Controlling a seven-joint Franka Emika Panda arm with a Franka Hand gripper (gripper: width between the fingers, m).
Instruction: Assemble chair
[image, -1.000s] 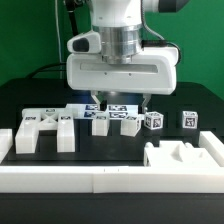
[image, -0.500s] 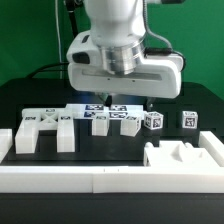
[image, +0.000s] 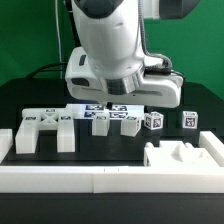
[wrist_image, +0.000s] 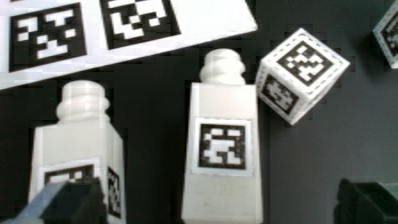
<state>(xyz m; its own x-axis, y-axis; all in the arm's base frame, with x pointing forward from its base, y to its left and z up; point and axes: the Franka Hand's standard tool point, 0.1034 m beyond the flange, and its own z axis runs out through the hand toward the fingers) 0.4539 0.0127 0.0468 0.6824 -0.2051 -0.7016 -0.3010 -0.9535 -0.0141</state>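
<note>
Front: border rail. Just behind it, notched frame; second frame sits toward the exterior view's left. Mid table: centre leg block, second leg block and tagged cube, all loose and unmoved. Marker board lies behind. Tool hovers wide and empty over the leg blocks. Arm has twisted and tilted in the last second, likely re-aiming for a leg pick. Nothing joined yet.

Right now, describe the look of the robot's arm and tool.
Glossy white, rounded plastic arm ending in a wide, boxy white tool with dark, blunt fingertips. A thin black cable runs beside it. No markings are visible.
</note>
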